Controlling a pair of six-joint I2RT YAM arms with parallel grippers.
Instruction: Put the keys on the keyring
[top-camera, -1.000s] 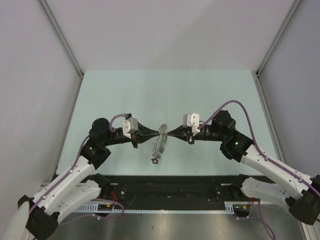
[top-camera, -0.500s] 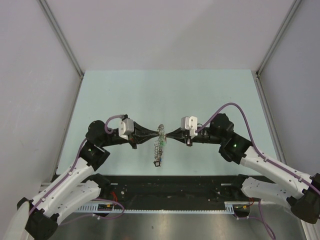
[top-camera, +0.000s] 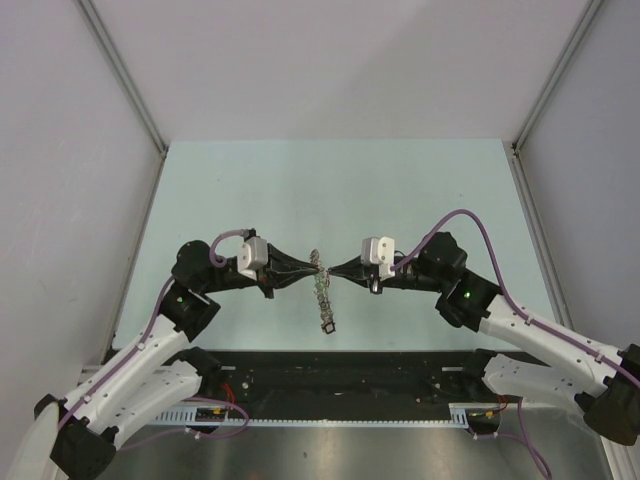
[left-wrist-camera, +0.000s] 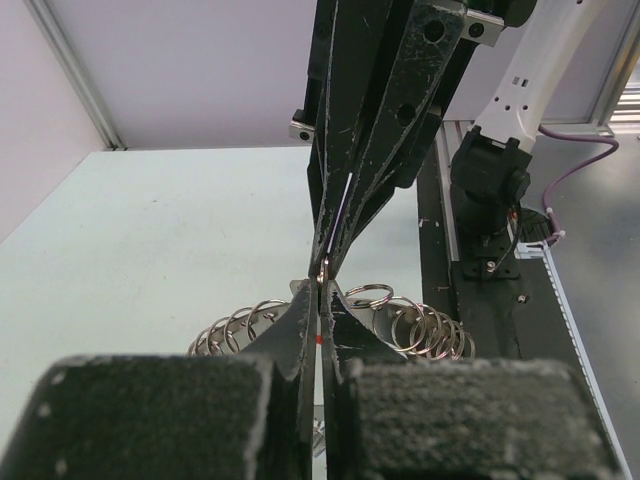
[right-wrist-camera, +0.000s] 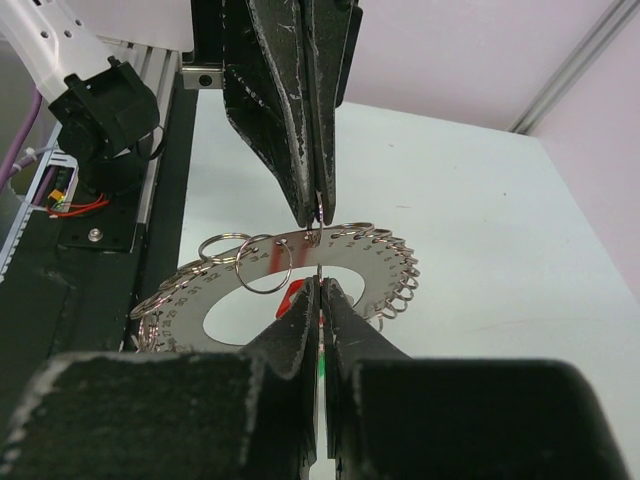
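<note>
While the left gripper pinches the keyring rim, the right gripper clamps the same rim just beside it.

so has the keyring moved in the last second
Yes. The keyring's hanging end has swung toward the right above the table.

A pale green counter is filling the middle of the frame under even, soft light. Plain grey walls are enclosing it, with metal posts slanting through the upper corners.
</note>
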